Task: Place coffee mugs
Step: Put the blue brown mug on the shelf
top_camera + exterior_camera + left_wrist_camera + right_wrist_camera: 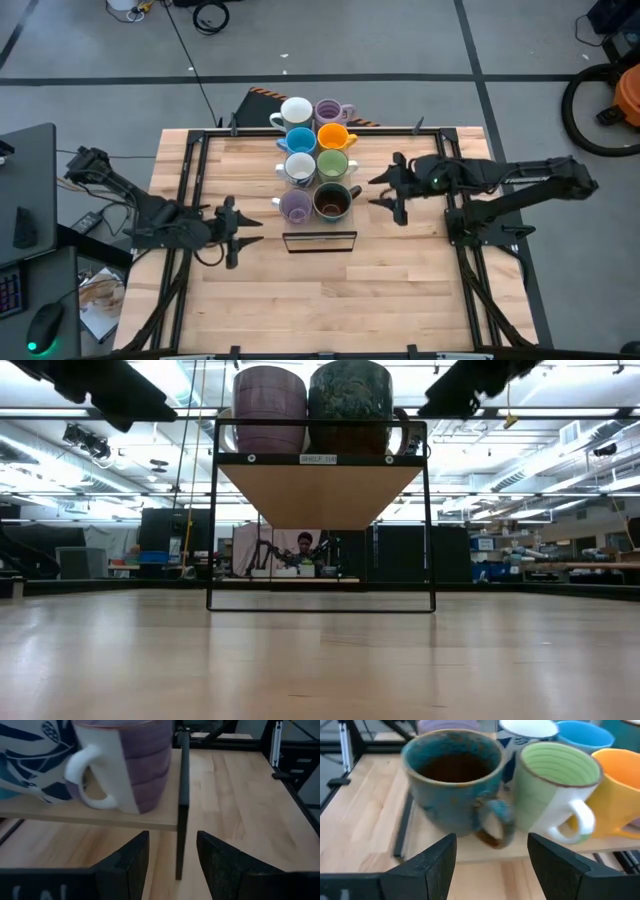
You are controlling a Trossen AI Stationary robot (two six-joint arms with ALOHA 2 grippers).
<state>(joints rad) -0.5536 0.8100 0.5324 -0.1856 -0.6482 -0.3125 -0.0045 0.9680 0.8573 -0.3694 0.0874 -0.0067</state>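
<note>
1. On a small raised shelf with a thin black frame, at the middle of the wooden table, eight coffee mugs stand in two columns of four.
2. From the far end, the left column holds a white mug, a blue mug, a white mug with a dark pattern and a lilac mug.
3. The right column holds a second lilac mug, an orange mug, a green mug and a dark olive mug that is brown inside.
4. Left of the shelf, the left gripper hangs just beside its near left corner, fingers spread and empty; its wrist view faces the lilac mug and the frame's corner post.
5. Right of the shelf, the right gripper hangs near the dark olive mug, its fingers apart with nothing between them.
6. From table height, the nearest two mugs stand side by side on top of the shelf, and a person sits far back in the room.
</note>
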